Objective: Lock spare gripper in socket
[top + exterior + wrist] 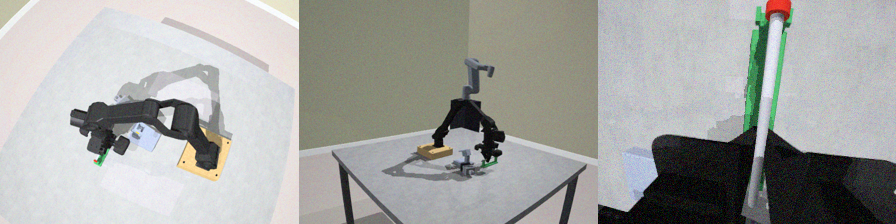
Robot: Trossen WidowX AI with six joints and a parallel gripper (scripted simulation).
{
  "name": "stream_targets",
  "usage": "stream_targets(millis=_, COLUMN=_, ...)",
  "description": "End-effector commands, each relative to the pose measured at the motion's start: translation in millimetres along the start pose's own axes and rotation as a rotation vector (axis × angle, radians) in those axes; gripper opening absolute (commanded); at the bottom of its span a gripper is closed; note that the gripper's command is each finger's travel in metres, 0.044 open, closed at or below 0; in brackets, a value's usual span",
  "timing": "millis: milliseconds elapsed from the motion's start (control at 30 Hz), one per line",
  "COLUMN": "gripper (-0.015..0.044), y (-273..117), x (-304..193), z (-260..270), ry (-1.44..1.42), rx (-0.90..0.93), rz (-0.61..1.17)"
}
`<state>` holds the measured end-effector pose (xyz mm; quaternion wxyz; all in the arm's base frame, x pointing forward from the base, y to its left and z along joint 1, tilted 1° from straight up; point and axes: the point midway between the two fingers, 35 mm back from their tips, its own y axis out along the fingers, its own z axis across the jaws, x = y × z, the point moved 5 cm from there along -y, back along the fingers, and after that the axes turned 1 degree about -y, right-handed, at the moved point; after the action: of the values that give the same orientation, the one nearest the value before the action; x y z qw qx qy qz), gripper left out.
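Observation:
My gripper (104,148) (488,157) (760,131) is shut on the lock pin (768,85), a white rod with a red cap (95,161). It holds the pin lengthwise just above a narrow green cradle (102,160) (490,163) (754,75) on the table. The pale blue mount (148,140) (465,155) with its socket (137,133) stands to the right of the gripper in the top view. The spare gripper (118,98) (468,170), small and grey, lies on the table beyond the mount and is partly hidden by the arm in the top view.
The arm stands on a wooden base plate (189,162) (429,152). A paler rectangle (141,186) is marked on the table top. A grey arm (473,78) on a black box (465,116) stands behind the table.

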<state>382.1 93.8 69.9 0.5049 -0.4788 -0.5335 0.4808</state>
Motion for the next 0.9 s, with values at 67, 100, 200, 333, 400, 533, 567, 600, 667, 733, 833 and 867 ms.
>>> stream_targets(millis=67, gripper=0.0000, y=0.3, x=0.0, z=0.0, ry=0.000, rx=0.001, rz=0.000)
stream_targets(millis=100, gripper=0.0026, y=0.3, x=0.0, z=0.0, ry=0.000, rx=0.001, rz=0.000)
stream_targets(millis=200, gripper=0.0105, y=0.3, x=0.0, z=0.0, ry=0.000, rx=0.001, rz=0.000)
stream_targets(millis=333, gripper=0.0210, y=0.3, x=0.0, z=0.0, ry=0.000, rx=0.001, rz=0.000)
stream_targets(millis=400, gripper=0.0263, y=0.3, x=0.0, z=0.0, ry=0.000, rx=0.001, rz=0.000)
stream_targets(millis=533, gripper=0.0367, y=-5.6, x=0.5, z=0.2, ry=0.000, rx=0.002, rz=0.000)
stream_targets(millis=567, gripper=0.0394, y=-9.6, x=0.8, z=0.4, ry=0.000, rx=0.002, rz=0.000)
stream_targets(millis=600, gripper=0.0420, y=-11.5, x=0.9, z=0.6, ry=0.000, rx=0.002, rz=0.000)
stream_targets(millis=667, gripper=0.0440, y=-14.7, x=1.0, z=1.7, ry=0.001, rx=0.011, rz=0.002)
stream_targets(millis=733, gripper=0.0440, y=-19.2, x=1.2, z=2.3, ry=0.001, rx=0.015, rz=0.003)
stream_targets(millis=833, gripper=0.0440, y=-25.8, x=1.7, z=3.0, ry=0.001, rx=0.019, rz=0.003)
stream_targets(millis=867, gripper=0.0440, y=-28.0, x=1.8, z=3.1, ry=0.001, rx=0.020, rz=0.004)
